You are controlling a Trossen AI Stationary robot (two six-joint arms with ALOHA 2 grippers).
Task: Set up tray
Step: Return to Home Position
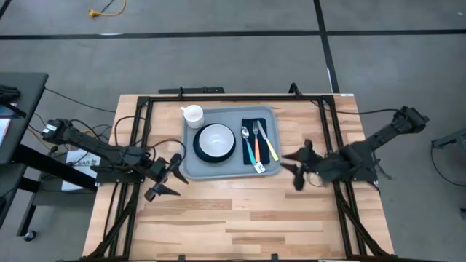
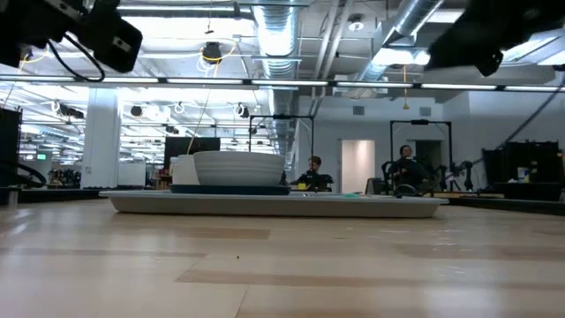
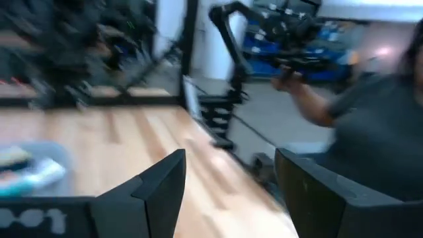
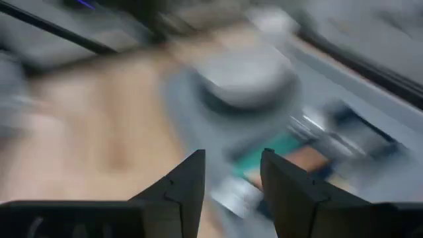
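The wooden table [image 1: 240, 211] carried the grey-blue tray [image 1: 218, 172] on its middle, in the half farther from the arms' bases, lying flat with its long sides running across the table. In the low view the tray [image 2: 371, 207] showed as a low pale slab resting on the boards. The left gripper [image 1: 170, 177] hung over bare wood just beside the tray's left edge, near the corner closest to the arms; its fingers stood spread apart with nothing between them, as the left wrist view [image 3: 231, 192] confirmed. The right gripper [image 1: 298, 166] hung just off the tray's right edge, also parted and holding nothing, as the right wrist view [image 4: 232, 178] showed. A person [image 3: 377, 132] in a dark top stood beyond the table's edge in the left wrist view. On the tray's left half lay a dark round plate [image 1: 198, 152] with a white bowl [image 1: 215, 138] sitting in it. On the right half lay a dark napkin [image 1: 252, 121]. A white cup [image 1: 193, 114] stood upright in the tray's far left corner. On the napkin lay a green spoon [image 1: 249, 148], an orange fork [image 1: 257, 145] and a yellow knife [image 1: 270, 150], side by side in that order from left to right.
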